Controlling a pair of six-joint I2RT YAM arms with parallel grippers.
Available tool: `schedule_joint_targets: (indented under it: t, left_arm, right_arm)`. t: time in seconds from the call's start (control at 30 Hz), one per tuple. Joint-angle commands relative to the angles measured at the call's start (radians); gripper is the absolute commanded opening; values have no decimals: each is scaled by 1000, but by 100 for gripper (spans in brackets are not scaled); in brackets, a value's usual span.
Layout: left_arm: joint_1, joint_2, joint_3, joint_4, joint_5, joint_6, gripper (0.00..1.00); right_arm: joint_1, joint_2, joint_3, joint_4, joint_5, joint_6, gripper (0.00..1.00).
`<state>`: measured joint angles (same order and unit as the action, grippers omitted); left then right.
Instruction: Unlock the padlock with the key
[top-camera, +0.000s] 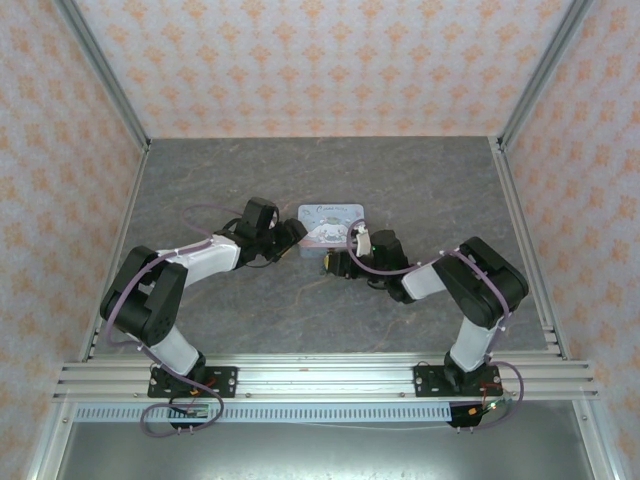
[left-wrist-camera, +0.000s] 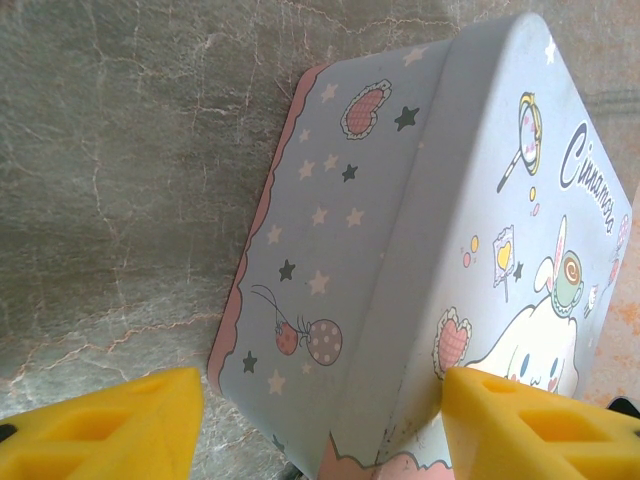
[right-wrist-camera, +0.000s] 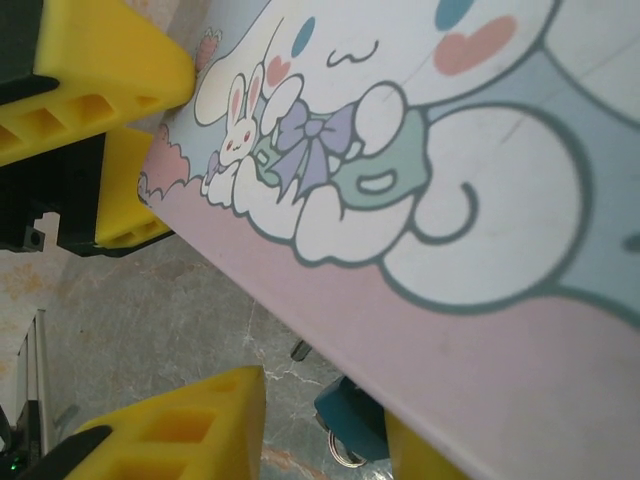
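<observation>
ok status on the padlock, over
Left gripper closed on tin corner. Right gripper open around padlock. Tin edge overhangs padlock, partly hiding it.

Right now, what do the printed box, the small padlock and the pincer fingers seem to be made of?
Box: probably thin painted metal; smooth printed faces, soft sheen, sharp folded edges. Padlock: teal body, perhaps coated metal or plastic; too little shows to tell. Right pincer's fingers: matte yellow plastic, it seems, with hollow cells.
</observation>
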<state>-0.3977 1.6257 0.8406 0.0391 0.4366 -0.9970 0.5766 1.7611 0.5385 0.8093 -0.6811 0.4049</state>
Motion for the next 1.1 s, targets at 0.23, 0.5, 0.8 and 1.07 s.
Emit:
schedule_joint_targets:
  t: [0.23,0.5,0.8,1.07]
  left_arm:
    - [-13,-2,-35,-94,-29,6,64]
    - [-13,-4,-38,-93,-29,4,64]
    - [-14,-4,-42,-89,-29,0,64]
    - [-16,-6,-49,-83,-30,-6,64]
  right_arm:
    - [-5,37,24,32,-8,15,24]
    - [-6,56,36,41,16,41,21]
    - [-7,74,27,106,55,76,24]
    - [-9,110,34,175,83,141,21]
